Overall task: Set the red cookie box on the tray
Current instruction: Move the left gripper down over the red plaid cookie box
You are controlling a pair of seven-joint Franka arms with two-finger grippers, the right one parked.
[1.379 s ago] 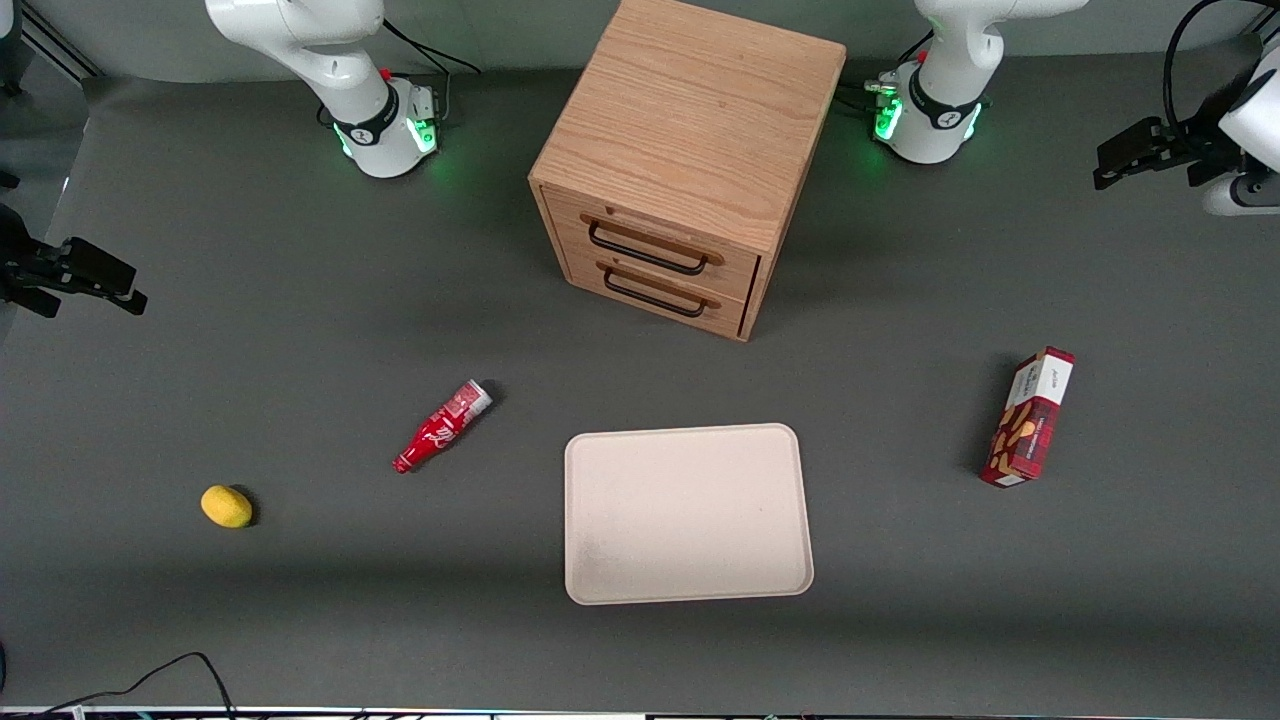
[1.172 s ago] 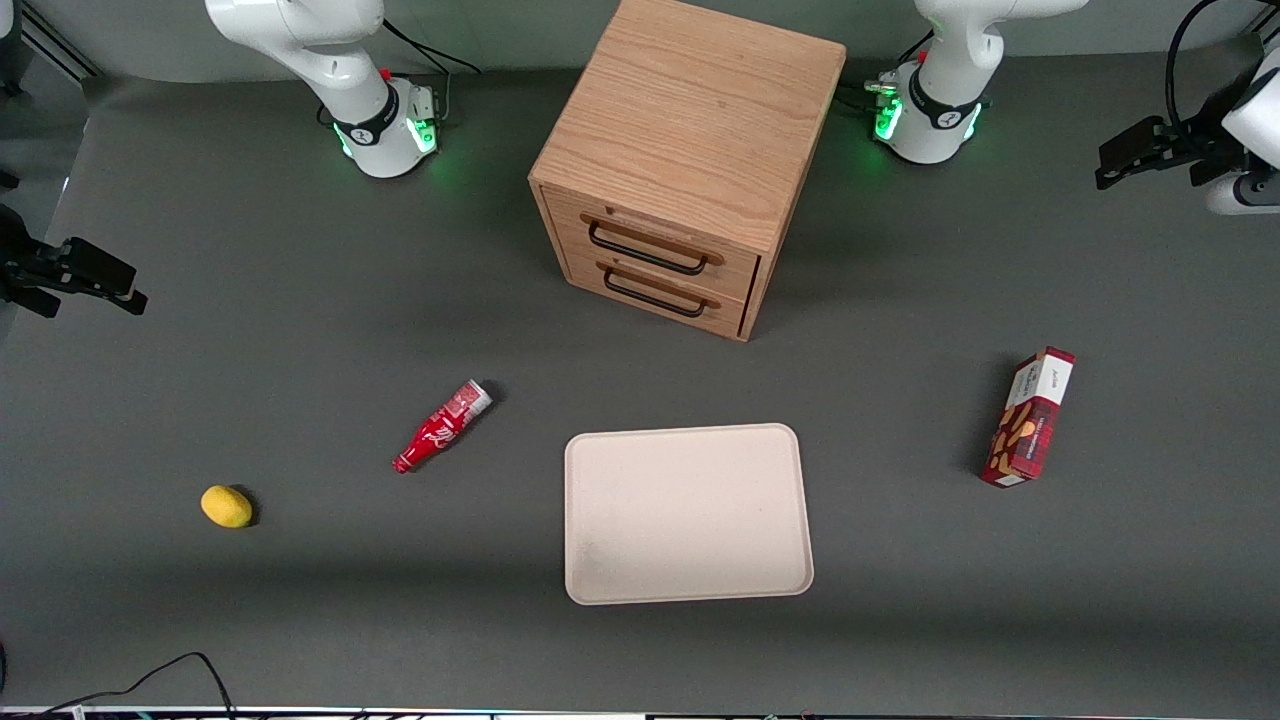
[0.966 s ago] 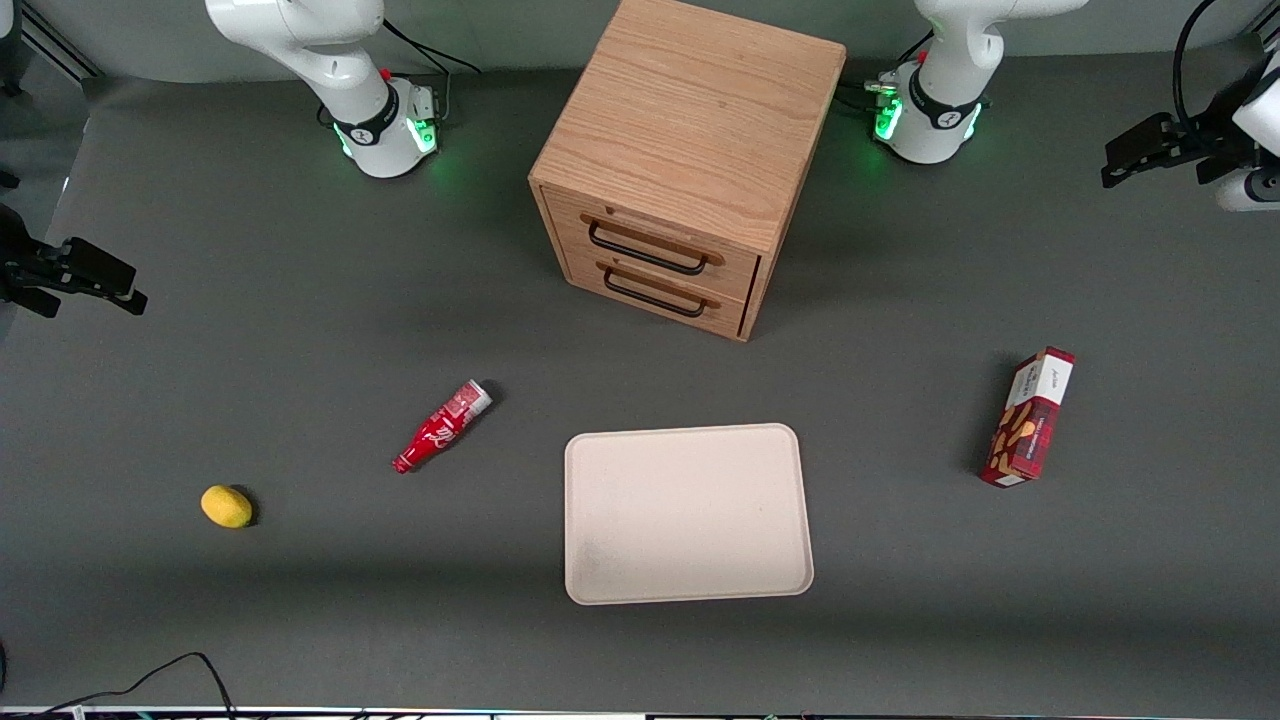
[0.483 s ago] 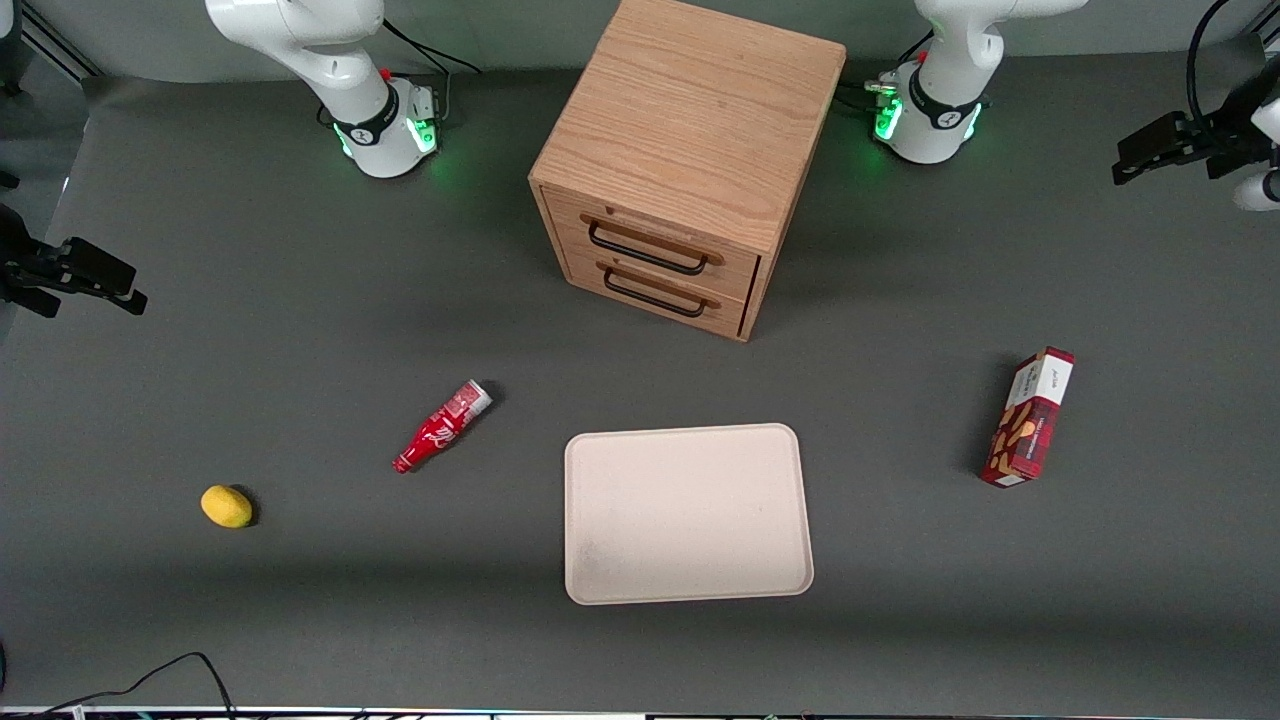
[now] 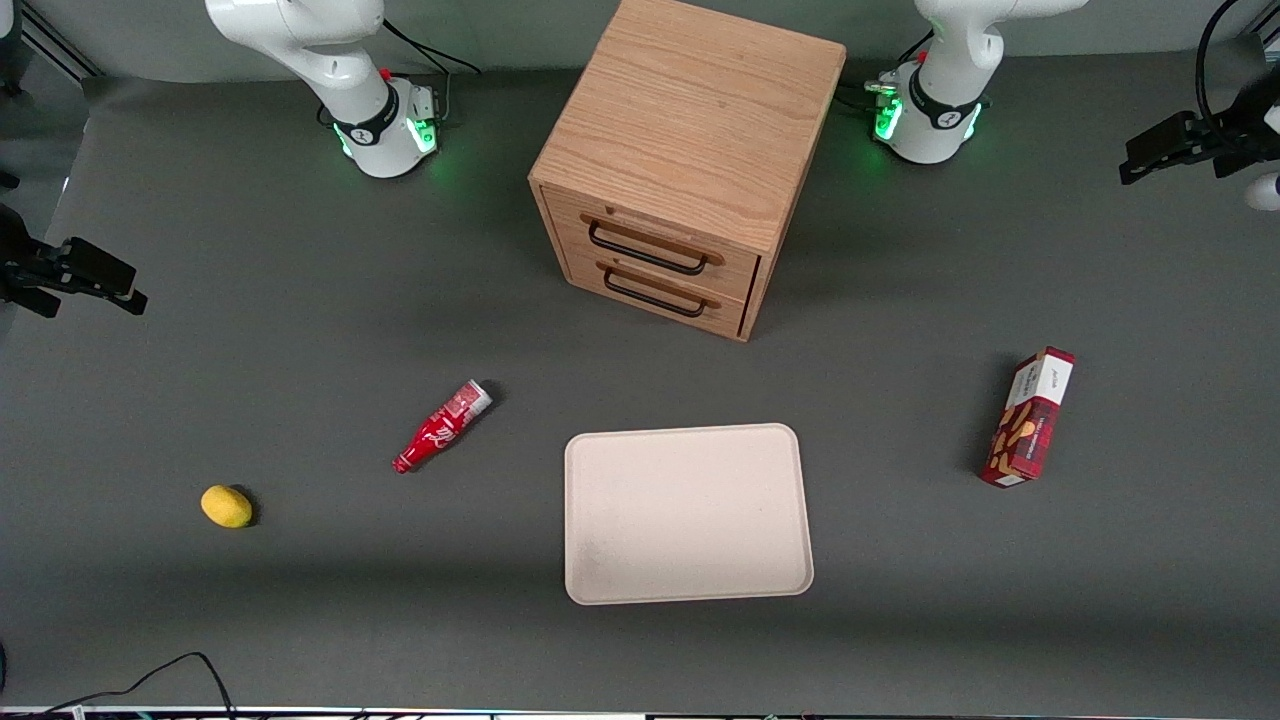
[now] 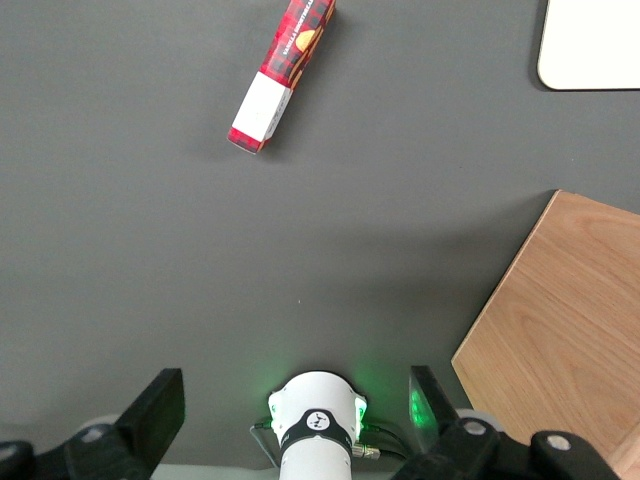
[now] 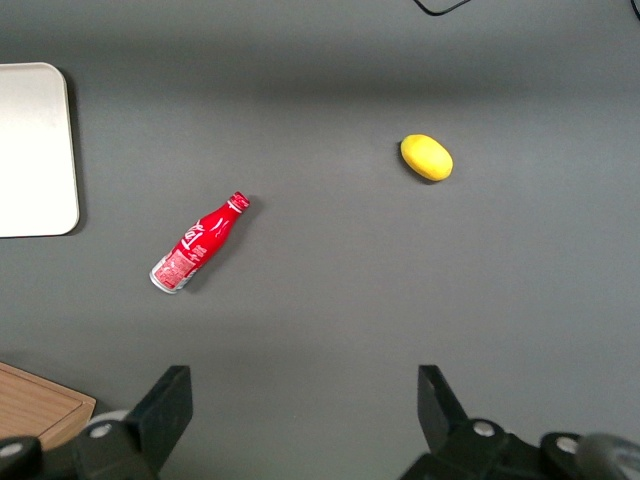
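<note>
Overhead, the end effector (image 6: 295, 405) hangs spread and empty; red cookie box (image 5: 1029, 418) lies apart from tray (image 5: 688, 513); lettering unreadable.

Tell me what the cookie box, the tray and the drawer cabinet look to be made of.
Red cookie box: printed cardboard, by its sharp folded edges and plaid print. Tray: matte cream, probably plastic or moulded pulp; the look leaves it open. Drawer cabinet: light wood or veneer with visible grain, dark handles likely metal. The hand hangs open, high above the table's working-arm end.
</note>
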